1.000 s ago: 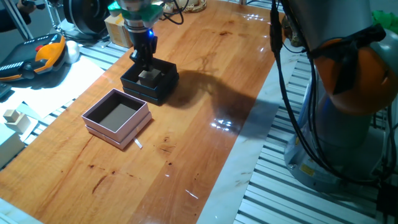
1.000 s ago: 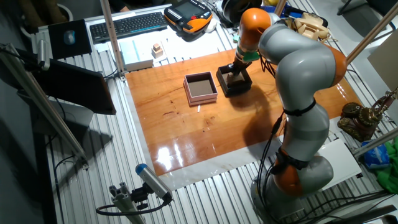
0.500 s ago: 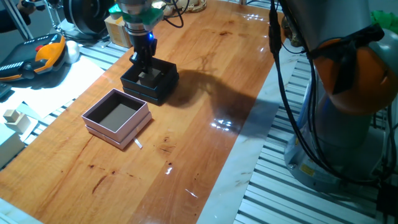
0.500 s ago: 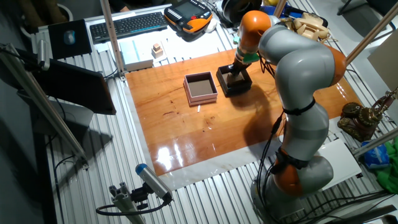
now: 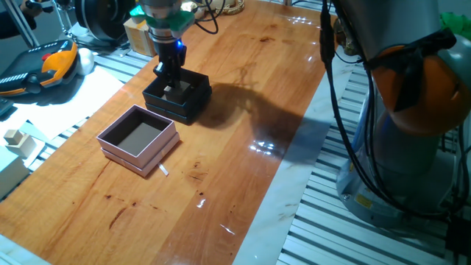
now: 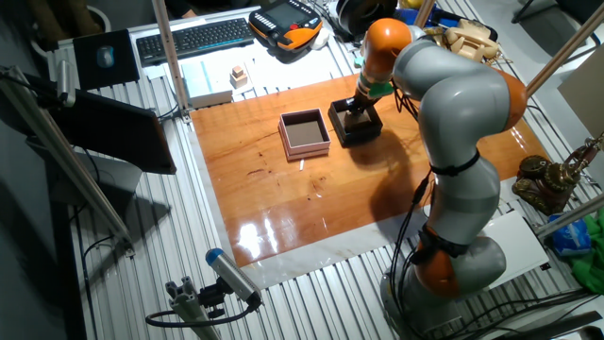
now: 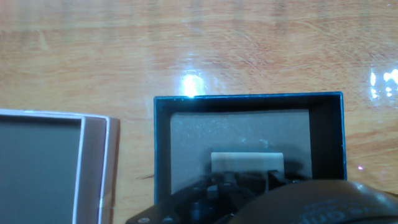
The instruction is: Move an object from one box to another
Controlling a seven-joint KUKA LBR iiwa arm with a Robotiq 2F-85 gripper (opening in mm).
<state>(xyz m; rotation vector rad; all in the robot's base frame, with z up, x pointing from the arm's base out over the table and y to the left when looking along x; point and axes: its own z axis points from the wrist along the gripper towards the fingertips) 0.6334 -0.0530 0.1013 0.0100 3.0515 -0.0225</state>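
The small pale beige cube (image 7: 247,162) sits low inside the black box (image 7: 323,134), near its floor. My gripper (image 7: 247,179) reaches down into that box, with its dark fingers close against the cube. In one fixed view the gripper (image 5: 169,76) stands in the black box (image 5: 193,103) and hides most of the cube. The pink box (image 5: 137,156) lies just in front of it with nothing in it, and its rim (image 7: 93,168) also shows in the hand view. In the other fixed view the gripper (image 6: 357,107) is in the black box (image 6: 364,135), right of the pink box (image 6: 283,138).
A small white scrap (image 5: 163,171) lies on the wood beside the pink box. Pale blocks (image 5: 15,138) and an orange-black pendant (image 5: 51,62) lie off the table's left side. A keyboard (image 6: 193,36) lies beyond the far edge. The arm's base (image 5: 412,110) stands at the right.
My gripper is still in the black box with the cube. The boxes have not moved.
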